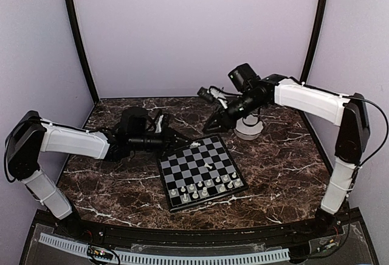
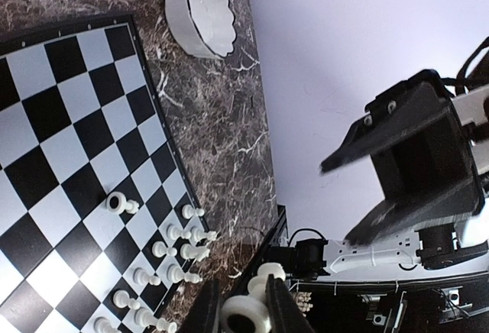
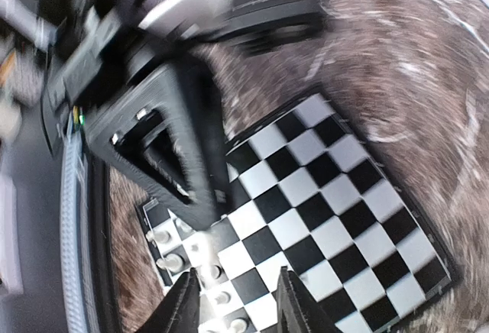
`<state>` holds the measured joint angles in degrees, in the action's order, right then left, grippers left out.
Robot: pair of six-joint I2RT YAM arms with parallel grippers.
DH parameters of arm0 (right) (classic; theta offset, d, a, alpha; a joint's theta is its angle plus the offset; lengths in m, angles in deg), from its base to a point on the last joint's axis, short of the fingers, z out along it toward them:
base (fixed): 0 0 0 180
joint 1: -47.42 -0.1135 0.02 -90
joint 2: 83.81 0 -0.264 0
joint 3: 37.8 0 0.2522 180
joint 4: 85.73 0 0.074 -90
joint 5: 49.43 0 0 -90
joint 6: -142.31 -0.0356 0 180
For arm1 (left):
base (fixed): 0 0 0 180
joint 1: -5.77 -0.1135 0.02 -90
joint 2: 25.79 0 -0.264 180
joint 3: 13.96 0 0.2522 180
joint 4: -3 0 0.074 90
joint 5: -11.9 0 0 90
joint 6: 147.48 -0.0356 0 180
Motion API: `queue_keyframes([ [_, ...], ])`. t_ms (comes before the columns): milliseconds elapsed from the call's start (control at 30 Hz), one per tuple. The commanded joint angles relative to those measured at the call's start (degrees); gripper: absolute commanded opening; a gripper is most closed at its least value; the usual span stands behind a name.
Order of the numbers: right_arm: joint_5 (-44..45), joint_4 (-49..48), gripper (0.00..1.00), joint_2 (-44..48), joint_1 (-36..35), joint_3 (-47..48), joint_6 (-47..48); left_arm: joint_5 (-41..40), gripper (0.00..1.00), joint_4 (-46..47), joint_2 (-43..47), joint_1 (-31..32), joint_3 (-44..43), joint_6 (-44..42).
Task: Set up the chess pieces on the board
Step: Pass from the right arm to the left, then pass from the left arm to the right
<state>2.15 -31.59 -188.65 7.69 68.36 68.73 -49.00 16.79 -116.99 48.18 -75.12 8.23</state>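
We find the chess pieces point(image 1: 206, 187) lined up in two short rows along one edge of the board point(image 1: 191, 165), the edge farthest from both pincers, and a lone piece point(image 1: 208, 165) lies on its side apart from them, nearer the middle squares. The board lies flat and askew, below and just ahead of the left pincer point(image 2: 243, 302), whose fingers point(image 2: 208, 314) are drawn in on a held piece point(image 2: 244, 319), a cream figure pinched between them. The right pincer point(image 3: 238, 295) hangs over the board's far corner with its tips toward the left pincer; its jaws stand apart and nothing sits between them. Under everything is a dark brown marble tabletop point(image 1: 285, 168) veined in white, closed in by plain pale lilac walls point(image 1: 194, 28) with black posts point(image 1: 79, 40) in the back corners, and a white ribbed strip point(image 1: 182, 256) runs along the near side by the arm bases. Just behind the right pincer a white scalloped bowl point(image 1: 250, 134) sits on the marble, near the board but apart from it; in the overhead view that arm's wrist crosses in front of the bowl and hides part of its rim. From the right wrist, the left pincer's dark, blurred body covers part of the board; from the left wrist, the right pincer looms against the wall.
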Motion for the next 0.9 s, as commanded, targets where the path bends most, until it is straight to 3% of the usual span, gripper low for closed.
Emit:
queue_keyframes([
  [0, -11.12, -8.02, 0.4, 3.77, 6.88, -0.51, -17.79, -2.96, 0.08, 9.45, 2.82, -1.37, 0.94, 1.88],
  [200, -20.65, -17.15, 0.45, 3.51, 7.69, -5.85, -30.81, -2.75, 0.08, 17.88, -0.31, -1.55, -0.48, 4.89],
  [333, -23.22, -20.14, 0.49, 3.14, 7.37, -7.73, -33.03, -2.01, 0.07, 20.14, -2.24, -1.54, -2.03, 5.46],
  [500, -23.1, -20.48, 0.52, 2.06, 6.46, -7.87, -32.86, -0.81, 0.07, 22.19, -4.22, -1.56, -3.07, 6.44],
  [867, -18.34, -20.96, 0.49, 0.04, 4.87, -7.16, -33.97, 0.6, 0.06, 22.73, -5.17, -1.58, -4.07, 6.65],
])
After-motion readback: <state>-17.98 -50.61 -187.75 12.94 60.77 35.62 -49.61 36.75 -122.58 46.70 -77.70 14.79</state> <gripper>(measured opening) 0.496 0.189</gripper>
